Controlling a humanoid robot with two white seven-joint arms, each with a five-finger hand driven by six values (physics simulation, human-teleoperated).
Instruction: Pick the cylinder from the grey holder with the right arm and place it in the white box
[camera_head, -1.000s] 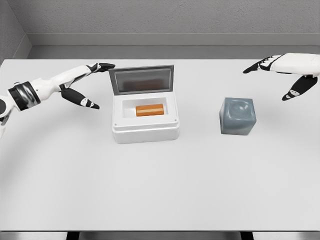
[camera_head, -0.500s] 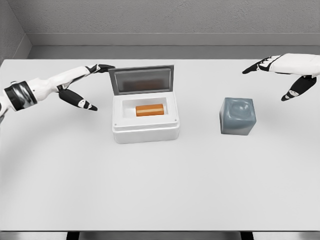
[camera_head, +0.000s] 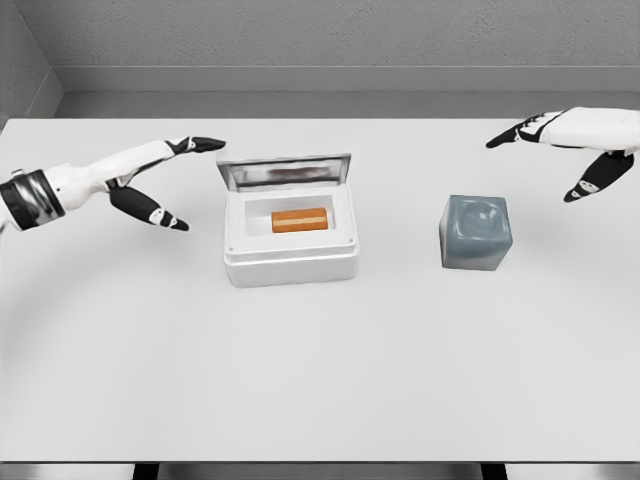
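The orange cylinder lay on its side inside the white box, so the placing looked done. The grey holder stood vacant, well apart to the right on the worktop. The box lid stood roughly upright behind the opening; closing it seemed the only step that could be left. The right robot hand hovered beyond the holder, fingers spread, holding nothing. The left robot hand was just beside the lid's corner, fingers extended, thumb splayed, gripping nothing. No brand, label or writing could be read anywhere.
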